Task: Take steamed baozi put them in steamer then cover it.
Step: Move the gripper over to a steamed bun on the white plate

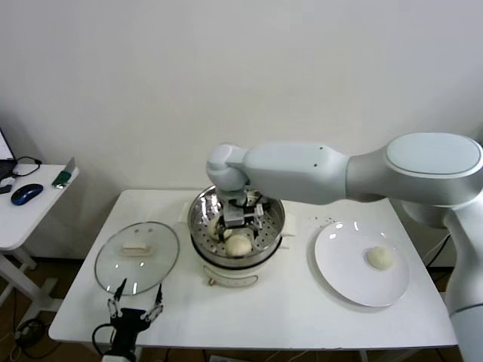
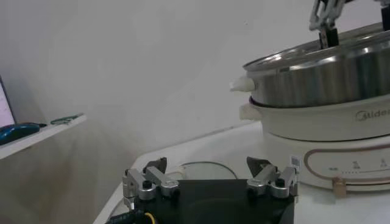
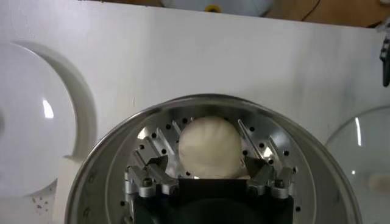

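Right pincer (image 3: pixel 210 176) of mine down inside the steamer (image 1: pixel 202 213), fingers spread wide either side of a baozi (image 3: pixel 210 147) on the perforated tray, not gripping it, another baozi (image 1: pixel 379 258) on the white plate (image 1: pixel 339 265), glass cover (image 1: pixel 113 264) flat on the surface (image 1: pixel 302 317), my left pincer (image 1: pixel 136 309) open, idle at the near edge.

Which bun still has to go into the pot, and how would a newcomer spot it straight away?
Start at the steel steamer in the middle of the white table. On the robot's right of it lies a flat white plate. The bun to move is the only thing on that plate; another bun already sits inside the steamer, under the right pincer.
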